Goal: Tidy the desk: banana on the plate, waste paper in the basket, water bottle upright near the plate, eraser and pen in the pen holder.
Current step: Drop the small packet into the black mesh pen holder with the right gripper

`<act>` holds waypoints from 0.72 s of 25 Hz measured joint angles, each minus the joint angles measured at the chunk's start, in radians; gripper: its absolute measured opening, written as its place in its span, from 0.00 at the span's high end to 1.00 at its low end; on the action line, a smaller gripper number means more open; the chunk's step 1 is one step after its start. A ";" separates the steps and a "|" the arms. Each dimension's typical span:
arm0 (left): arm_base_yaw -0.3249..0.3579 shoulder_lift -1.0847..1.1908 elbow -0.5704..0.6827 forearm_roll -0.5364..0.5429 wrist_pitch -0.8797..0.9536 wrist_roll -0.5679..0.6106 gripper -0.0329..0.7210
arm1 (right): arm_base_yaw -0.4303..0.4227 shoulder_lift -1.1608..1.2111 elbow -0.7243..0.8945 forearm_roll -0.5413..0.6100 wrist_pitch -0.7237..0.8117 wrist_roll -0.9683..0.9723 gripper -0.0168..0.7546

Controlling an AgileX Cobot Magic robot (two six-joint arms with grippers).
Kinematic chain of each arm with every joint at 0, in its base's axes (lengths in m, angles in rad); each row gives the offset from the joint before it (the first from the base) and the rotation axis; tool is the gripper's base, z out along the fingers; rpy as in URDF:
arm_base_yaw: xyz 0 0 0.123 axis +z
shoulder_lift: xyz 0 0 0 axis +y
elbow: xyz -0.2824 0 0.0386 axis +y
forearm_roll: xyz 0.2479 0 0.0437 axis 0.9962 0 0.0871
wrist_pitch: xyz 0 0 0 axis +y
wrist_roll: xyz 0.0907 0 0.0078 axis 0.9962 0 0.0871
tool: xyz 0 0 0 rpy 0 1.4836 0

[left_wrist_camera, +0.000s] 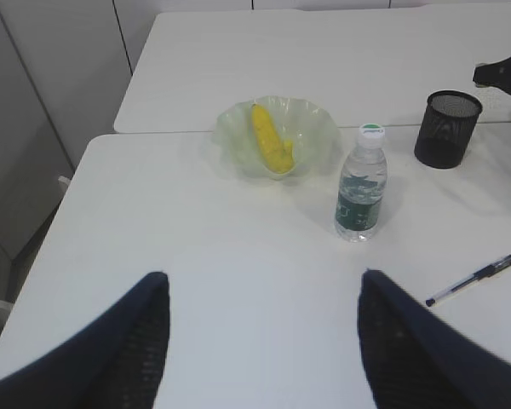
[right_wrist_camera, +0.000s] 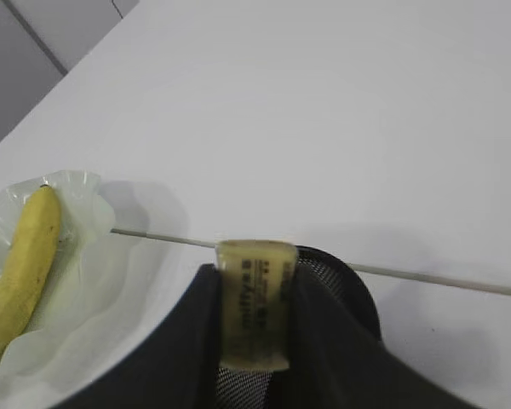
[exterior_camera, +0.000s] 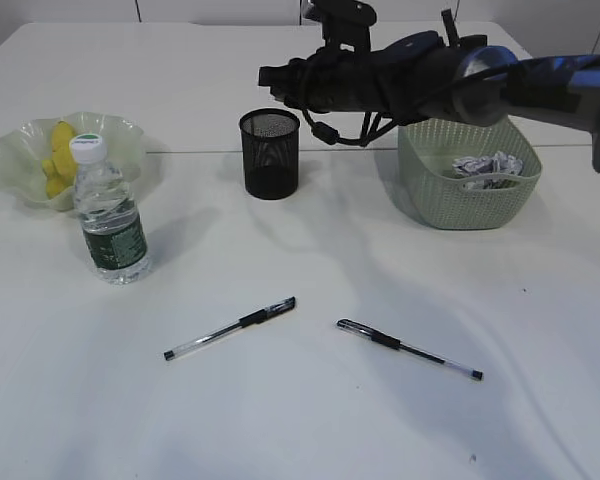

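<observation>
Far left of the counter (exterior_camera: 310, 420): the plate (exterior_camera: 130, 135) holds the banana (exterior_camera: 58, 160), lying inside the ruffled rim. Just in front of the plate the water bottle (exterior_camera: 110, 215) stands upright, cap on.

My left gripper (left_wrist_camera: 260, 341) hangs high over the near-left counter edge, fingers spread wide with nothing between them; the wrist view looks out past them to the plate and bottle.

Centre: two pens lie flat on the counter, well apart from the pen holder — the left pen (exterior_camera: 230, 328) and the right pen (exterior_camera: 408, 349). The pen holder (exterior_camera: 270, 153) stands upright behind them.

My right arm reaches in from the right, stretched nearly level above the basket (exterior_camera: 467, 190), its gripper (right_wrist_camera: 254, 341) poised over the holder's open mouth. The fingers pinch the eraser (right_wrist_camera: 254, 302) by its sides, held on end, above the mesh rim.

Right: the waste paper (exterior_camera: 488, 165) sits inside the basket.
</observation>
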 joint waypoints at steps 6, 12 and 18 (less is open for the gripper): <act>0.000 0.000 0.000 -0.002 0.010 0.000 0.31 | 0.000 0.044 -0.089 0.003 0.019 -0.005 0.76; 0.000 0.000 0.000 -0.002 0.019 0.000 0.31 | 0.000 0.091 -0.132 0.037 0.031 -0.006 0.76; 0.000 0.000 0.000 -0.002 0.019 0.000 0.31 | 0.000 0.125 -0.139 0.072 0.042 -0.008 0.76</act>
